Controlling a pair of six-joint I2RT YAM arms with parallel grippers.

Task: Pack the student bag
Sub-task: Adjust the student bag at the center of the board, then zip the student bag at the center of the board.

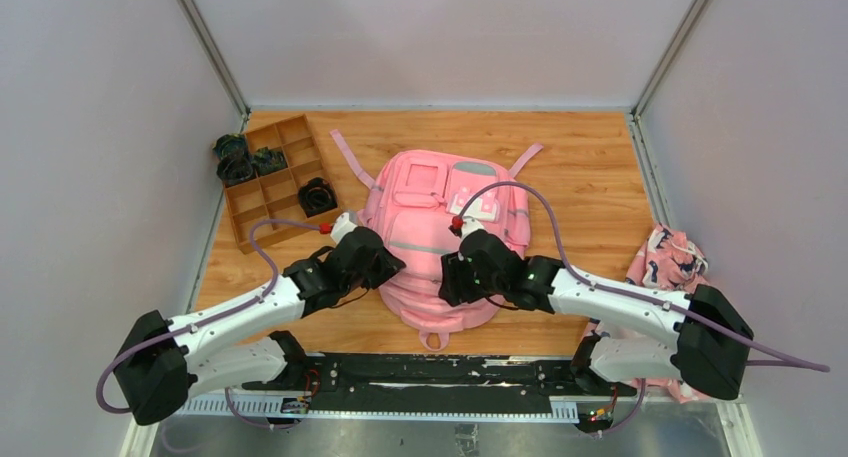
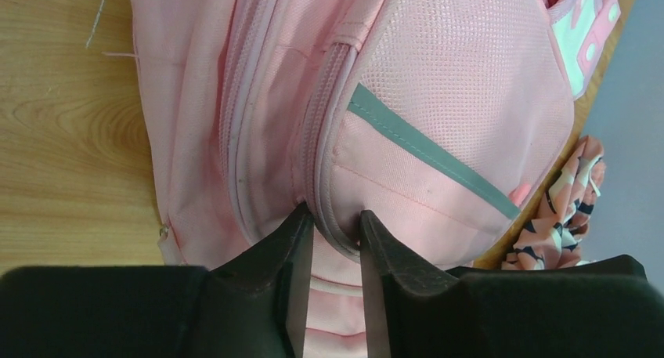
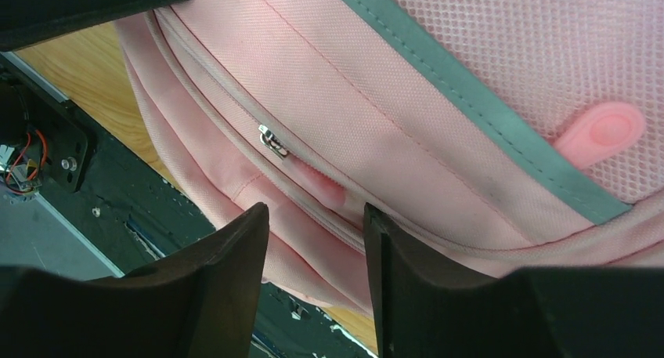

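The student bag (image 1: 440,232) is a large pink backpack lying flat in the middle of the wooden table, with its grey strip and front pockets facing up. My left gripper (image 1: 390,265) is at the bag's left side. In the left wrist view it (image 2: 337,218) is pinched on a raised fold of the bag's zipper seam (image 2: 327,139). My right gripper (image 1: 447,277) is at the bag's near right part. In the right wrist view it (image 3: 315,214) is open, with its jaws astride a zipper line just below the metal zipper slider (image 3: 272,141) and touching nothing.
A brown wooden divider tray (image 1: 262,187) holding dark round items stands at the back left. A pink-white-navy patterned cloth bundle (image 1: 668,257) lies at the right edge. A black rail (image 1: 420,372) runs along the near edge. Pink straps (image 1: 350,162) trail behind the bag.
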